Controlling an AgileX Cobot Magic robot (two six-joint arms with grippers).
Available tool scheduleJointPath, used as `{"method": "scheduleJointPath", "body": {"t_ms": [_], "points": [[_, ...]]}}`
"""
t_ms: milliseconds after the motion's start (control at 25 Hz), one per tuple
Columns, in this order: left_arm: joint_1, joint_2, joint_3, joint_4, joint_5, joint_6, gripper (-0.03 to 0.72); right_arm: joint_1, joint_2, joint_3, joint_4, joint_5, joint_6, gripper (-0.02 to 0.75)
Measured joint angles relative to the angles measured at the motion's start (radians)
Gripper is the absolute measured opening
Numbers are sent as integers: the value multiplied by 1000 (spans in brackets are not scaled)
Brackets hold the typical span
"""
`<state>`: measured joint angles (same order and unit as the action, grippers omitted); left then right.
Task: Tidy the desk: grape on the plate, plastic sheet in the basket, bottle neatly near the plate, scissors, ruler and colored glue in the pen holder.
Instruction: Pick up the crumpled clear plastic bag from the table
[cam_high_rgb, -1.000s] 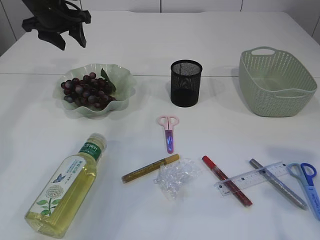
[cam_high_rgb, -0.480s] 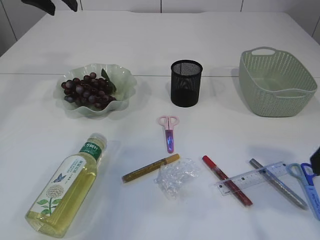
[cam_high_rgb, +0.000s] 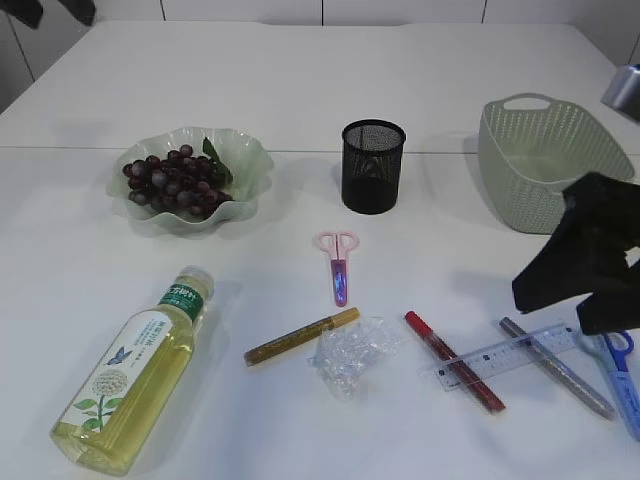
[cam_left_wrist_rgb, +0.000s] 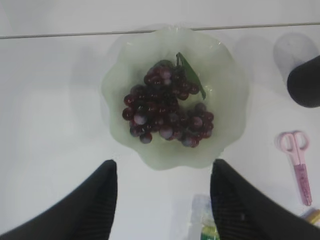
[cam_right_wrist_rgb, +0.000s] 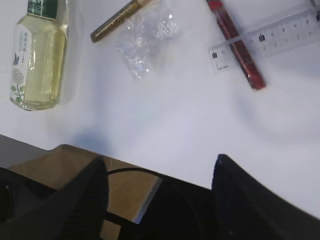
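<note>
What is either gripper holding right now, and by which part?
Nothing. The left gripper hangs open above the pale green wavy plate; the right gripper is open over the white table.

surface: smooth white tabletop (cam_high_rgb: 300, 90), thin seam line running across | wall: pale panels with dark vertical joints behind far edge | below near edge: brown floor | light: even, soft shadows

The right arm (cam_high_rgb: 585, 262) is covering the basket's (cam_high_rgb: 520, 180) near corner and part of the blue scissors (cam_high_rgb: 618, 372), which the frame edge is also cropping. Beside the scissors, the ruler's (cam_high_rgb: 505, 354) markings are reading too small.
</note>
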<state>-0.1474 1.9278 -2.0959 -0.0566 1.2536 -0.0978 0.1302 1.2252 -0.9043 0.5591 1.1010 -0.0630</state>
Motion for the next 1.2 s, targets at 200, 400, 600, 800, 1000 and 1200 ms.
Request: {"method": "scheduleJointPath", "body": {"t_ms": [200, 400, 600, 800, 1000, 1200], "points": [[0, -164, 153, 8, 0, 7, 435, 0, 8, 0, 18, -87, -119, 487], [0, -302, 313, 50, 0, 9, 435, 46, 53, 0, 16, -109, -166, 435], [0, -389, 431, 82, 0, 11, 435, 254, 135, -35, -124, -175, -55, 426], [0, -437, 454, 86, 0, 12, 435, 427, 296, -156, -428, -142, 196, 425], [0, -444, 454, 88, 0, 12, 435, 481, 453, -290, -515, -106, 290, 425], [0, -444, 454, 94, 0, 14, 437, 483, 545, -351, -496, -98, 299, 425]]}}
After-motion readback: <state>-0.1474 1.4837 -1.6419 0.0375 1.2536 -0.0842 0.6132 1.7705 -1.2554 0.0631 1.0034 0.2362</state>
